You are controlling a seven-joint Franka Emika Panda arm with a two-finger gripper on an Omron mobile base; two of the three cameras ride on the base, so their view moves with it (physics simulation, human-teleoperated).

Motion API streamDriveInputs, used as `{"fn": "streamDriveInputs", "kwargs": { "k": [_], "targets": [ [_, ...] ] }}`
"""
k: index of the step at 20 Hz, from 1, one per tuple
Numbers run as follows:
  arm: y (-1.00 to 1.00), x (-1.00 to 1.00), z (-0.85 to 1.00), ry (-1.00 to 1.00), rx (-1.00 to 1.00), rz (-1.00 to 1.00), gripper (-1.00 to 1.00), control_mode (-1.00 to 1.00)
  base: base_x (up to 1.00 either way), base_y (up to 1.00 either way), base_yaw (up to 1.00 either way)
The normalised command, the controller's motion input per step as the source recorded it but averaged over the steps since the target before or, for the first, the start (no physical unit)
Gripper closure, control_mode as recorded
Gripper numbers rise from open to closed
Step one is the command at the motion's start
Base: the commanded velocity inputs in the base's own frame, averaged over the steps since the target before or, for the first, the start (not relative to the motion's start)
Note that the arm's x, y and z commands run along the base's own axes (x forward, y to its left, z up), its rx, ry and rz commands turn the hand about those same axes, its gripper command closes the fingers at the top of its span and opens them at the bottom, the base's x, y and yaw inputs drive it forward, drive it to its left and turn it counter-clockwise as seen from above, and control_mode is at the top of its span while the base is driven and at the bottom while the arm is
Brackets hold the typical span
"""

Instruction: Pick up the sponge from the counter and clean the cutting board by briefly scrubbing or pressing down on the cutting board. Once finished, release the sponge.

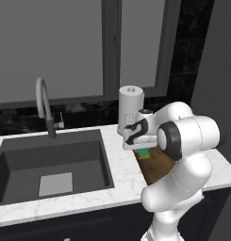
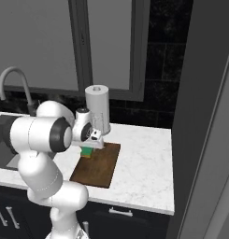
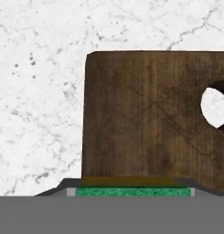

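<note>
The dark brown cutting board point(image 1: 158, 168) point(image 2: 100, 169) point(image 3: 145, 119) lies on the white marble counter point(image 1: 122, 165) point(image 2: 145, 156) point(image 3: 40, 91), right of the sink. My gripper point(image 1: 143, 149) point(image 2: 89, 148) point(image 3: 131, 189) points down over the board's far end, shut on the sponge point(image 1: 144, 153) point(image 2: 88, 152) point(image 3: 131, 192). In the hand view the sponge's green face and yellow layer sit between the finger tips, and the board's hole point(image 3: 215, 107) shows at the right. Whether the sponge touches the board I cannot tell.
A paper towel roll point(image 1: 131, 108) point(image 2: 98, 111) stands just behind the board against the window sill. The dark sink point(image 1: 51, 164) with its curved faucet point(image 1: 44, 106) point(image 2: 13, 84) lies to the left. A tall dark panel point(image 2: 204, 121) bounds the counter's right end.
</note>
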Motion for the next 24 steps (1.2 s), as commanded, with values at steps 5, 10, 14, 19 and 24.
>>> {"fn": "streamDriveInputs", "kwargs": {
  "k": [5, 10, 14, 19, 24],
  "targets": [
    [0.16, 0.06, -0.37, 0.0, 0.0, 0.0, 1.0, -1.0, 0.0, 0.0, 0.0],
    [0.0, 0.09, -0.76, 0.0, 0.0, 0.0, 1.0, -1.0, 0.0, 0.0, 0.0],
    [0.0, 0.46, 0.09, 0.0, 0.05, 0.0, 1.0, -1.0, 0.0, 0.0, 0.0],
    [0.0, 0.92, 0.06, 0.0, 0.02, 0.0, 1.0, -1.0, 0.0, 0.0, 0.0],
    [0.0, 0.22, -0.5, 0.0, 0.0, 0.0, 1.0, -1.0, 0.0, 0.0, 0.0]
  ]
}}
